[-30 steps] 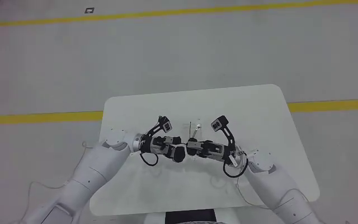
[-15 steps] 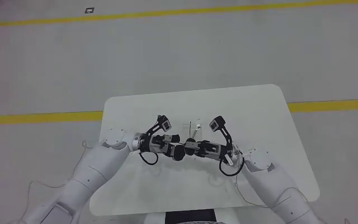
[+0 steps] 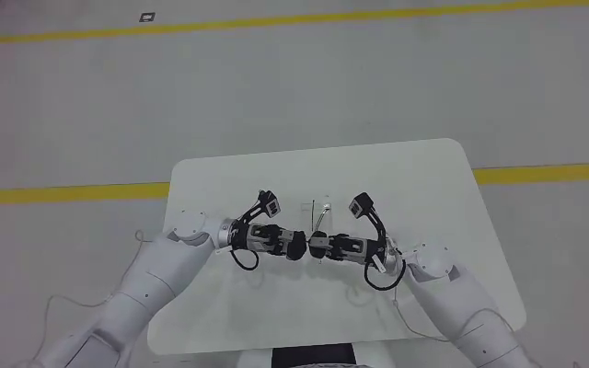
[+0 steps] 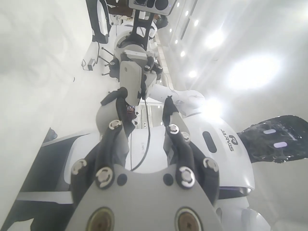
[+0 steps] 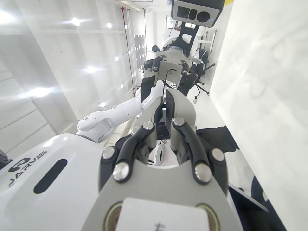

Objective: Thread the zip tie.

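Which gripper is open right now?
The left gripper: its fingers stand wide apart, with the zip tie running between them. The right gripper has its fingers close together, shut on it.

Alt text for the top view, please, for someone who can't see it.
Seen from above, the left claw and right claw sit tip to tip over the middle of a white table. A thin dark strip lies in a clear tray beyond them toward the table's far side. Yellow lines cross the floor beyond.
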You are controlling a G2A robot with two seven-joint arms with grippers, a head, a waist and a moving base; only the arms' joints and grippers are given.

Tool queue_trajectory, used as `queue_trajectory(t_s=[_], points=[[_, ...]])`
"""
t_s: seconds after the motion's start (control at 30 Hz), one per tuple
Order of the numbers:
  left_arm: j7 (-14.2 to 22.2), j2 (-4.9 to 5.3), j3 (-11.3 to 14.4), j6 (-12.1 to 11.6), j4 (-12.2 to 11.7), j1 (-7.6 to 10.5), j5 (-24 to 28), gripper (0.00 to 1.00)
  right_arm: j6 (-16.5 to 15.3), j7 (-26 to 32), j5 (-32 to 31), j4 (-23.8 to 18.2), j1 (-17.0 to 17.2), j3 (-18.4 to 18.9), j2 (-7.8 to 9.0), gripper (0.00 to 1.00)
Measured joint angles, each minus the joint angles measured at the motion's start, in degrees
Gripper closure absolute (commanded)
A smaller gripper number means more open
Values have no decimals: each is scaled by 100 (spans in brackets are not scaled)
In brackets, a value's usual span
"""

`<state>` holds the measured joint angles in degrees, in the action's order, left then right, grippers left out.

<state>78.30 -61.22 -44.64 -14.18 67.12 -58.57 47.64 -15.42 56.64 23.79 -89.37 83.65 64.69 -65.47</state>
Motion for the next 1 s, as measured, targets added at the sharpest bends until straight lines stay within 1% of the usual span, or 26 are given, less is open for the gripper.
queue_trajectory(t_s=[0.07, 0.2, 0.23, 0.3, 0.4, 0.5, 0.57, 0.67, 0.8, 1.0], points=[[-45, 0, 4, 27, -2, 1, -53, 69, 19, 13, -33, -11, 7, 8, 11, 100], [-103, 4, -3, 53, 6, -9, -124, 74, 32, 40, -71, -40, 30, 22, 30, 100], [-116, 6, -6, 57, 11, -12, -141, 79, 41, 45, -81, -45, 34, 26, 35, 100], [-141, 10, -14, 65, 23, -20, -177, 84, 68, 64, -108, -55, 42, 31, 45, 100], [-170, 17, -25, 74, 41, -31, -228, 95, 116, 87, -138, -61, 51, 33, 60, 100], [-205, 22, -25, 88, 58, -40, -300, 98, 178, 118, -145, -47, 47, 26, 71, 100], [-235, 24, -13, 118, 73, -38, -374, 98, 215, 133, -129, -23, 34, 14, 76, 100], [-250, 24, 5, 153, 96, -32, -442, 95, 245, 146, -98, 9, 9, -11, 78, 100], [-209, 25, 17, 169, 105, -29, -477, 88, 259, 170, -56, 50, -21, -41, 82, 100], [-152, 23, 22, 164, 97, -25, -462, 87, 304, 199, -48, 111, -77, -92, 88, 100]])
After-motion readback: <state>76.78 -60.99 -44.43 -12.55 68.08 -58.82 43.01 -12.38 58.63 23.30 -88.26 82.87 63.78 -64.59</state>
